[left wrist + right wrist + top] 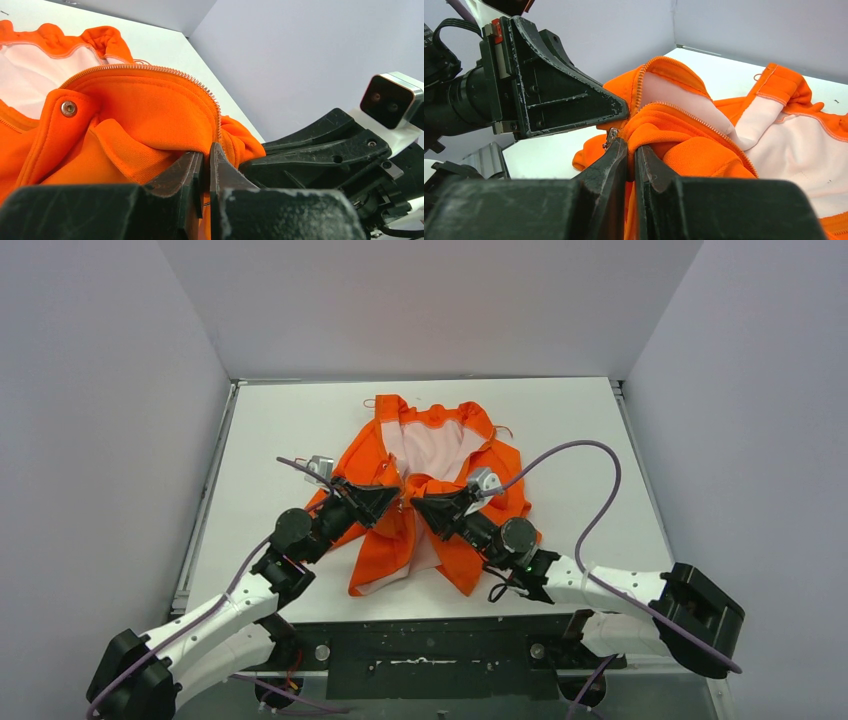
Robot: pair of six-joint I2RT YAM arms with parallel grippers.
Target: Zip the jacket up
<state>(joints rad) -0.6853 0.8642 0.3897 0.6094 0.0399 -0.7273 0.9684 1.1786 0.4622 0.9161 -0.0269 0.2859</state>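
The orange jacket (pixel 400 500) lies open on the white table, its pale lining (pixel 432 448) facing up. My left gripper (pixel 398 499) is shut on the left front edge of the jacket (pixel 150 115), by the zipper teeth (pixel 200 90). My right gripper (pixel 413 502) is shut on the right front edge of the jacket (pixel 684 145), with the metal zipper slider (pixel 612 135) just above its left fingertip. The two grippers face each other, tips almost touching, over the middle of the jacket. The fabric is bunched up between them.
The white table (pixel 560 430) is walled by grey panels at the back and sides. A black strip (pixel 430 650) runs along the near edge by the arm bases. A purple cable (pixel 590 455) loops over the right side of the table.
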